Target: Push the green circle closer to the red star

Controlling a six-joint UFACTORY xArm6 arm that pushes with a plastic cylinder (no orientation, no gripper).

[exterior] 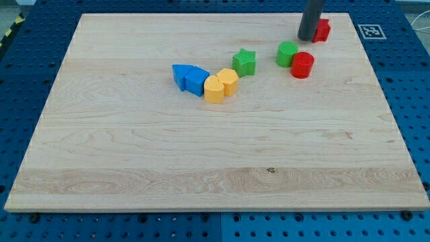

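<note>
On the wooden surface (134, 168), the green circle (287, 54) is seen touching a red cylinder (302, 64) at right. Farther back, the red star (322, 29) is met by my tip (308, 37). No jaws are fitted.

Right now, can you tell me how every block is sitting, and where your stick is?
my tip: down on the board at the view's top, just left of the red star, touching or nearly so.
red star: partly hidden behind the rod.
green circle: upright, touching the red cylinder.
red cylinder: upright.
green star: alone.
yellow blocks: two, touching.
blue blocks: two, touching the yellow ones.
</note>
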